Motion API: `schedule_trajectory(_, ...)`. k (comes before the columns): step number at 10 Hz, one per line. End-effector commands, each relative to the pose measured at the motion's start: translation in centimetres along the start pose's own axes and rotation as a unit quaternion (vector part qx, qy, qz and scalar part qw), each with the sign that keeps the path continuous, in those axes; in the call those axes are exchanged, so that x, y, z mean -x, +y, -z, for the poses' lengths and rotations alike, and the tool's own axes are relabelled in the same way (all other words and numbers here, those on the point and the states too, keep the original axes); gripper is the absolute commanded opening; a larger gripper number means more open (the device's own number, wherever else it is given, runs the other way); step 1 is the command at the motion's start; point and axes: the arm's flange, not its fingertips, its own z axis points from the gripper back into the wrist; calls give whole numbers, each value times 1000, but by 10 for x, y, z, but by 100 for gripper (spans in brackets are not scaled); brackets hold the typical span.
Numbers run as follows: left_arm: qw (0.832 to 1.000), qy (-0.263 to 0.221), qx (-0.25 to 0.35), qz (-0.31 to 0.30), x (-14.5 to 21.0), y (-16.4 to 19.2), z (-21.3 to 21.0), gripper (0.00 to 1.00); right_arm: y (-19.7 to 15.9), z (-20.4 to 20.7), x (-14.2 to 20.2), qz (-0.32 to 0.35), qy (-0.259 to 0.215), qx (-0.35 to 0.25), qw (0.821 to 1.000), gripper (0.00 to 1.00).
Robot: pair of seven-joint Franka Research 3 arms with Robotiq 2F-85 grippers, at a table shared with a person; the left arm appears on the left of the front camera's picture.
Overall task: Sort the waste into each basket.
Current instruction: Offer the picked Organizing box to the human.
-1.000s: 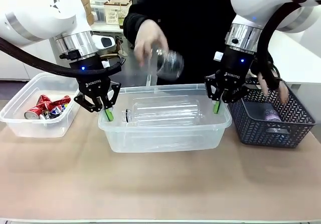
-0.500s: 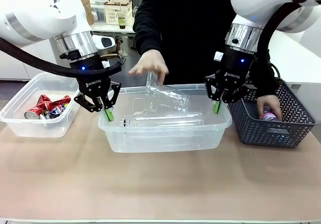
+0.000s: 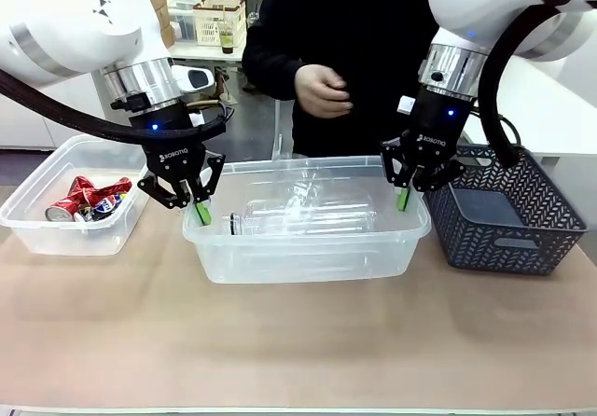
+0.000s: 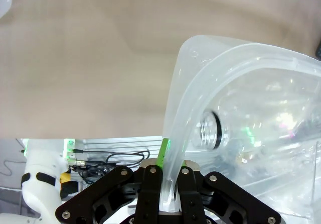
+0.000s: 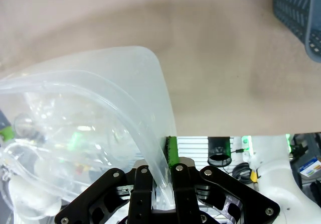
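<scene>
Gripping the middle tub (image 3: 308, 248) by its left and right rims, both grippers (image 3: 202, 213) (image 3: 403, 199) should lift evenly, keeping bottles (image 3: 303, 215) inside.

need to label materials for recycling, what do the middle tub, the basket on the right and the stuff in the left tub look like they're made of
Middle tub: clear, slightly frosted plastic; the bottles inside show through its wall, and its rim looks thin where it is pinched.
Dark basket: probably moulded plastic, matt dark grey, with open lattice walls.
Crushed cans in the left tub: likely thin metal, glossy red and blue print, creased and dented.
</scene>
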Motion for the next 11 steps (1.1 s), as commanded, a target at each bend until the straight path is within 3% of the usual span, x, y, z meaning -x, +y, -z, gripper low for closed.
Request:
schedule_trajectory(1,1000,-4,7,-10,1,3,-3,0,0,-2,1,6,-3,-2,1000,0)
schedule_trajectory(11,1000,-4,7,-10,1,3,-3,0,0,-2,1,6,-3,-2,1000,0)
